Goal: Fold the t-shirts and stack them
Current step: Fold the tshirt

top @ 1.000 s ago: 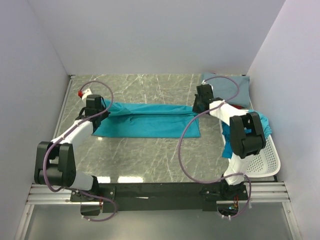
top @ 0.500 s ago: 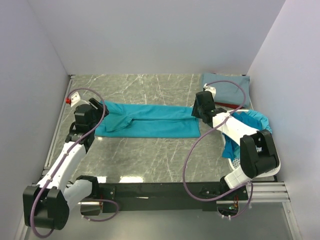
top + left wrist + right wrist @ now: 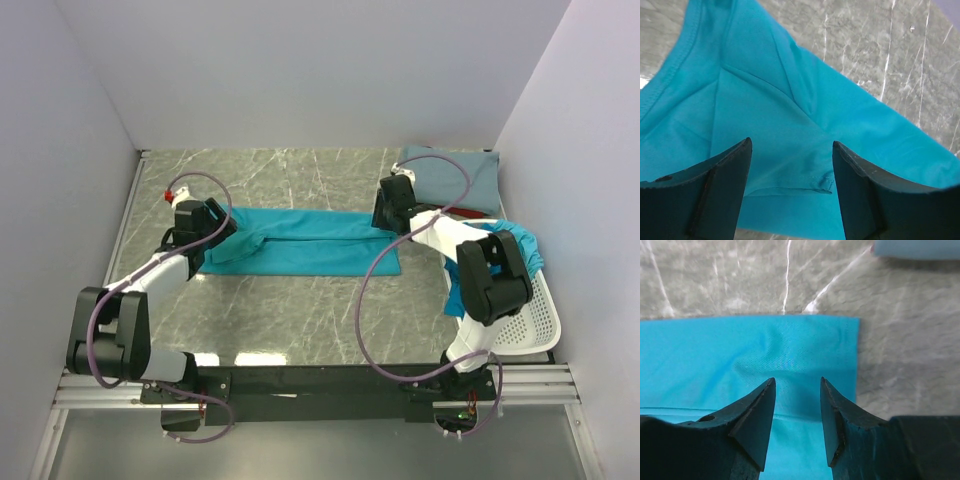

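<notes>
Over opposite ends of the teal t-shirt (image 3: 300,243), a flat strip on the table (image 3: 300,305), left claw (image 3: 791,146) and right claw (image 3: 797,382) hover released, seemingly poised for folding.

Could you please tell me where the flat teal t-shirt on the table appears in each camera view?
Top external: the teal t-shirt lies stretched across mid-table.
Left wrist: the teal t-shirt fills most of the frame.
Right wrist: its square corner, centre and left.
Shared landmark: the grey marbled table.
</notes>
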Controlling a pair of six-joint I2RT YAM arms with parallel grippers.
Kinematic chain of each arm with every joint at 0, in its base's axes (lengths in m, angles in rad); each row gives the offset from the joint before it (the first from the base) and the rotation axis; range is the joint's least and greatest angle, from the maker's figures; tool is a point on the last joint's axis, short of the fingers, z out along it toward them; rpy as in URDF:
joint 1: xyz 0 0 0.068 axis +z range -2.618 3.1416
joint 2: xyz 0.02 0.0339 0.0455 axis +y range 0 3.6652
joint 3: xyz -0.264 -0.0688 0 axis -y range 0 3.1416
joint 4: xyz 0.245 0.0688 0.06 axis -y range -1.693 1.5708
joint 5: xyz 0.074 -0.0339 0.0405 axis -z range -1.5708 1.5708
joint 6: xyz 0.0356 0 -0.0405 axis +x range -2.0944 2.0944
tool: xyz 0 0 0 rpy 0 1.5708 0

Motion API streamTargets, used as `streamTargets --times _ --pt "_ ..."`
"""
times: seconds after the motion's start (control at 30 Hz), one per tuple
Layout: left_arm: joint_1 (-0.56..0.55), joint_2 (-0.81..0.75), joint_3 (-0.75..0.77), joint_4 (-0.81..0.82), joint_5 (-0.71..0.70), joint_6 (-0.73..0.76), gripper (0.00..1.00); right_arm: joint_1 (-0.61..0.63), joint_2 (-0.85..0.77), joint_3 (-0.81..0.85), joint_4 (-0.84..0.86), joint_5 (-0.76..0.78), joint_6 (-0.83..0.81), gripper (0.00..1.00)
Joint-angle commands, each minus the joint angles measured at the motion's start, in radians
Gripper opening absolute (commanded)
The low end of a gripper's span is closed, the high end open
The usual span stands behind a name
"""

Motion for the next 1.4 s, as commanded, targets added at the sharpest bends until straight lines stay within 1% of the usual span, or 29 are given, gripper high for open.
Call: streamTargets --times 0.0,0.13,0.3,0.47,0.6,0.67,0.73,0.83,0.93,0.97,1.03,1.13,1.27,1.3,1.37 --pt "-0.005 0.017 0.038 0.096 0.042 0.011 0.7 0.001 0.049 0.047 -0.01 -0.024 -0.006 0.48" --pt "-0.01 0.019 0.023 0.114 0.059 0.008 0.7 0.002 0.059 0.024 -0.028 -0.032 0.016 0.48" --pt "-0.105 0.023 0.032 0.083 -0.032 0.023 0.7 0.002 0.045 -0.022 -0.028 -0.05 0.037 0.48" --pt "-0.163 0.045 0.036 0.082 -0.064 0.023 0.7 0.004 0.039 -0.04 -0.028 -0.049 0.042 0.47" --pt "-0.214 0.091 0.062 0.083 -0.082 0.031 0.7 0.004 0.054 -0.034 -0.039 -0.038 0.042 0.47" --pt "-0.216 0.103 0.088 0.061 -0.116 0.019 0.7 0.002 0.046 -0.031 -0.042 -0.041 0.043 0.48" --pt "-0.213 0.098 0.107 0.039 -0.183 0.025 0.7 0.004 0.039 -0.032 -0.04 -0.044 0.045 0.47" --pt "-0.17 0.095 0.162 -0.015 -0.216 0.037 0.72 0.004 0.014 -0.035 -0.042 -0.045 0.043 0.47" --pt "-0.085 0.115 0.2 -0.033 -0.222 0.034 0.72 0.002 -0.015 -0.045 -0.037 -0.047 0.04 0.48" --pt "-0.037 0.136 0.222 -0.038 -0.219 0.031 0.72 0.004 -0.02 -0.046 -0.039 -0.046 0.04 0.48" --pt "0.002 0.169 0.253 -0.052 -0.22 0.034 0.72 0.004 -0.027 -0.04 -0.046 -0.038 0.037 0.48" --pt "0.05 0.253 0.328 -0.071 -0.211 0.046 0.72 -0.007 -0.026 -0.022 -0.065 -0.021 0.037 0.48" --pt "0.111 0.397 0.446 -0.107 -0.144 0.03 0.72 -0.053 -0.015 0.001 -0.08 -0.055 0.045 0.49" --pt "0.142 0.42 0.464 -0.119 -0.121 0.026 0.72 -0.062 -0.011 0.004 -0.08 -0.056 0.045 0.5" --pt "0.165 0.463 0.51 -0.131 -0.101 0.023 0.72 -0.082 -0.001 0.02 -0.082 -0.067 0.037 0.51"
